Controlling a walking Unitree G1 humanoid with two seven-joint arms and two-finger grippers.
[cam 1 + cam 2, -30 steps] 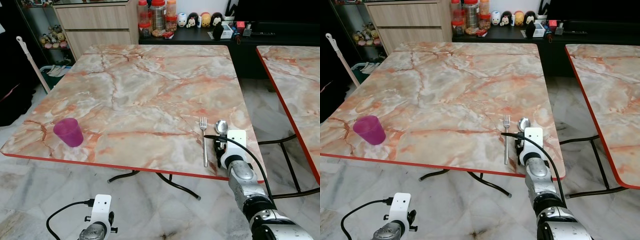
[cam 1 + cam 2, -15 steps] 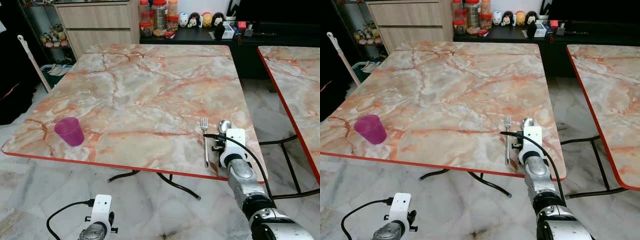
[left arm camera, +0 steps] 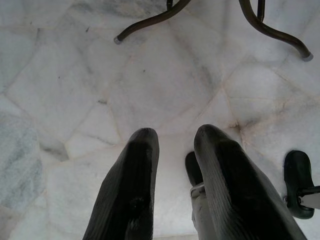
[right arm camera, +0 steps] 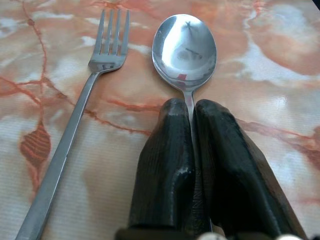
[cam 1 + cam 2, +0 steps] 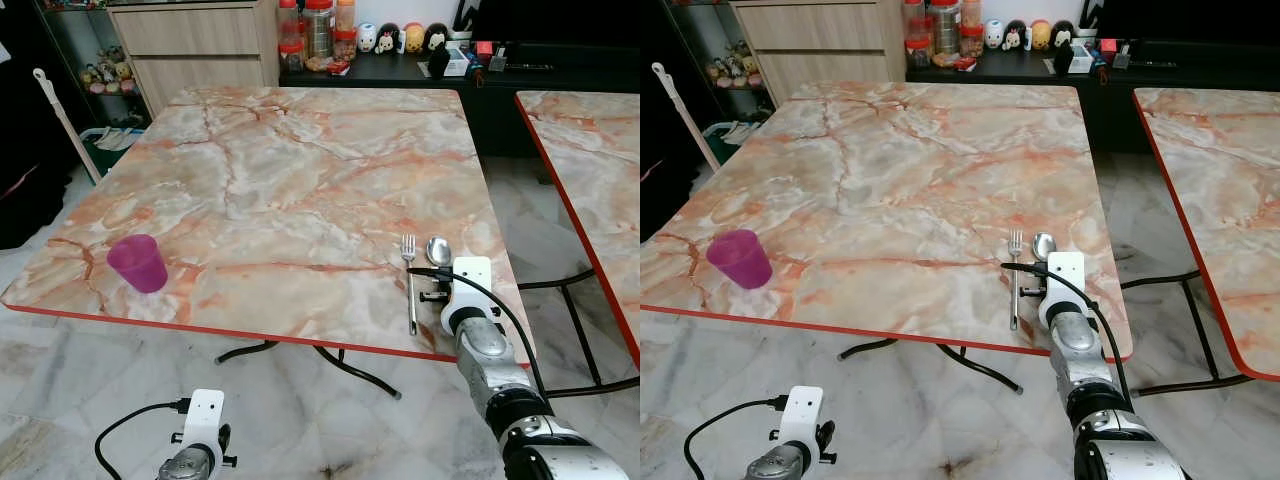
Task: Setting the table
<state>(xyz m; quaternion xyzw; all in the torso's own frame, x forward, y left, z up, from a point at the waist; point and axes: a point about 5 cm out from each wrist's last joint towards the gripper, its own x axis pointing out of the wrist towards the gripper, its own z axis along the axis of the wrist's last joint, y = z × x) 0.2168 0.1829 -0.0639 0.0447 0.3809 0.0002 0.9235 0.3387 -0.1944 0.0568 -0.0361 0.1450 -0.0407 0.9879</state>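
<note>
The left gripper [image 3: 172,165] hangs idle over the marble floor, fingers parted and holding nothing. On the marble table [image 5: 300,180], a fork [image 4: 75,125] lies just beside the right gripper [image 4: 192,150], whose fingers clamp the spoon [image 4: 185,50] handle, bowl ahead of the tips. Best practice: lower it flat, parallel to the fork, before letting go.
</note>
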